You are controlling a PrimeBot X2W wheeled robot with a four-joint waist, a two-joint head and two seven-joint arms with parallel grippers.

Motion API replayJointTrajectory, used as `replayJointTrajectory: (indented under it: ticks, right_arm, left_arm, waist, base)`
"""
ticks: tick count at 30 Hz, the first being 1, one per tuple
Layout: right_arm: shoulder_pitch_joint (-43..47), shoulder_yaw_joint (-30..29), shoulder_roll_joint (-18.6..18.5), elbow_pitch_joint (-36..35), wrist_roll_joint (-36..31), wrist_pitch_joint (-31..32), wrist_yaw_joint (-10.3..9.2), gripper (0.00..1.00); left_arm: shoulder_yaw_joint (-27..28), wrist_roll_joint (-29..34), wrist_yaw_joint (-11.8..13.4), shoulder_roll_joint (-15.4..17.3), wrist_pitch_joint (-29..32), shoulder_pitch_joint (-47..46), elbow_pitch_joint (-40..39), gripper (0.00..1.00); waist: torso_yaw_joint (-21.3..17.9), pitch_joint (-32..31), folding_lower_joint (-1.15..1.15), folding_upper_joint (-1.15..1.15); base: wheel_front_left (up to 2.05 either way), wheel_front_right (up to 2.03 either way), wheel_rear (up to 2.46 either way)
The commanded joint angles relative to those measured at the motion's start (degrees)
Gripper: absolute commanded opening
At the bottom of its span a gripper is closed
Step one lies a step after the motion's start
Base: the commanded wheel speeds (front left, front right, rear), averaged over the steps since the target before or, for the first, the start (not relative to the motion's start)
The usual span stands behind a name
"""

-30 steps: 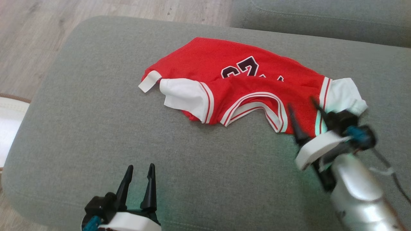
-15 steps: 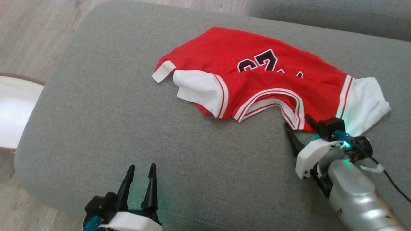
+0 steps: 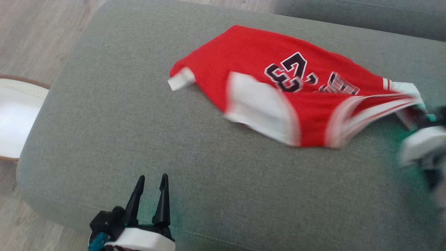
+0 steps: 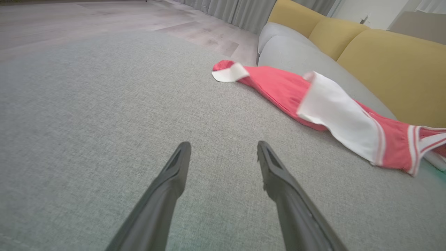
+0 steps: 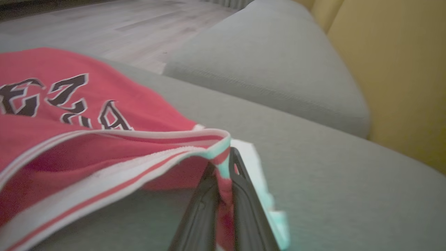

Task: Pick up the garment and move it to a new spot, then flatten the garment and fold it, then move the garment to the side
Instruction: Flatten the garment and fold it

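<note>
The garment [image 3: 278, 80] is a red jersey with white sleeves, striped trim and a black number, lying on the grey cushion [image 3: 104, 122]. Its right end is lifted and stretched towards my right gripper [image 3: 416, 116], which is blurred at the head view's right edge. In the right wrist view the right gripper [image 5: 223, 162] is shut on the garment's [image 5: 69, 139] striped edge, with cloth pinched between the fingers. My left gripper [image 3: 150, 181] is open near the cushion's front edge, well apart from the garment. The left wrist view has the left gripper [image 4: 223, 146] open over bare cushion, the garment [image 4: 331, 108] ahead to the right.
A second grey cushion [image 5: 271, 62] adjoins the far right, with a yellow sofa back [image 4: 390, 59] behind it. Wooden floor [image 3: 31, 31] lies to the left, where a white round object with a brown rim [image 3: 14, 115] sits.
My right gripper shut on the garment's striped edge and pulled it to the right, lifting and stretching that end and uncovering more of the number. The left gripper stayed put. The head view shifted.
</note>
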Motion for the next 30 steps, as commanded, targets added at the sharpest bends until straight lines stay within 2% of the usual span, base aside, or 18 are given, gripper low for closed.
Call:
replayJointTrajectory:
  ticks: [1, 3, 4, 5, 7, 9, 12, 15, 18, 22, 26, 27, 30]
  right_arm:
    - [-0.74, -0.11, -1.74, -1.67, -0.42, -0.22, -0.04, 0.00]
    - [-0.23, -2.25, -4.39, -2.49, -2.04, -0.22, -0.04, 0.00]
    - [-0.10, -3.43, -5.21, -2.59, -2.54, -0.22, -0.04, 0.60]
    - [-0.06, -4.76, -6.05, -2.39, -3.27, -0.22, -0.04, 1.00]
    - [-0.37, -7.34, -6.84, -1.49, -4.77, -0.01, -0.04, 1.00]
    - [-1.05, -10.00, -6.12, -1.71, -5.88, -0.05, -0.04, 1.00]
    - [-0.70, -11.96, -2.60, -4.65, -6.98, -0.17, -0.04, 1.00]
    - [1.94, -11.29, 2.54, -12.25, -6.02, -0.20, -0.04, 1.00]
    - [6.22, -7.82, 6.90, -19.86, -3.71, -0.21, -0.04, 1.00]
    - [11.18, -2.51, 10.27, -26.32, -0.12, -0.21, -0.04, 1.00]
    - [14.03, 8.51, 11.44, -25.50, 3.78, -0.22, -0.04, 1.00]
    - [14.03, 8.51, 11.44, -25.50, 3.78, -0.22, -0.04, 1.00]
    - [13.61, 15.35, 12.12, -23.13, 7.68, -0.22, -0.04, 1.00]
  left_arm:
    - [1.72, -0.35, 0.27, 0.02, -0.55, -2.18, -1.85, 1.00]
    - [1.75, -0.38, 0.28, 0.02, -0.55, -1.90, -1.89, 1.00]
    - [1.74, -0.43, 0.28, 0.02, -0.55, -1.74, -1.77, 1.00]
    - [1.68, -0.48, 0.27, 0.02, -0.55, -1.62, -1.63, 1.00]
    - [1.44, -0.45, 0.21, 0.02, -0.55, -1.57, -1.35, 1.00]
    - [1.27, -0.43, 0.17, 0.02, -0.55, -1.66, -1.17, 1.00]
    - [1.13, -0.27, 0.13, 0.02, -0.55, -1.98, -1.08, 1.00]
    - [1.15, 0.02, 0.07, 0.02, -0.55, -2.33, -1.10, 1.00]
    - [1.38, 0.24, 0.00, 0.02, -0.55, -2.39, -1.12, 1.00]
    - [1.24, 0.41, -0.13, 0.02, -0.55, -2.46, -1.09, 1.00]
    - [0.67, 0.39, -0.27, 0.02, -0.55, -2.28, -0.86, 1.00]
    - [0.67, 0.39, -0.27, 0.02, -0.55, -2.28, -0.86, 1.00]
    - [0.36, 0.30, -0.34, 0.02, -0.55, -2.23, -0.71, 1.00]
  waist:
    - [-0.17, -0.01, 0.00, 0.00]
    - [-0.60, -0.04, 0.00, 0.00]
    - [-0.88, -0.10, 0.00, 0.00]
    - [-1.15, -0.11, 0.00, 0.00]
    - [-1.73, -0.08, 0.00, 0.00]
    - [-2.33, -0.16, 0.00, 0.00]
    - [-3.05, -0.34, 0.00, 0.00]
    - [-3.52, -0.65, 0.00, 0.00]
    - [-3.71, -0.86, 0.00, 0.00]
    - [-3.46, -0.94, 0.00, 0.00]
    - [-2.58, -1.10, 0.00, 0.00]
    - [-2.58, -1.10, 0.00, 0.00]
    - [-1.69, -1.03, 0.00, 0.00]
  base:
    - [0.00, 0.00, 0.00]
    - [0.00, 0.00, 0.00]
    - [0.00, 0.00, 0.00]
    - [0.00, 0.00, 0.00]
    - [0.00, 0.00, 0.00]
    - [0.00, 0.00, 0.00]
    - [0.00, 0.00, 0.00]
    - [0.00, 0.00, 0.00]
    - [0.00, 0.00, 0.00]
    - [0.00, 0.00, 0.00]
    - [0.00, 0.00, 0.00]
    - [0.00, 0.00, 0.00]
    - [0.00, 0.00, 0.00]
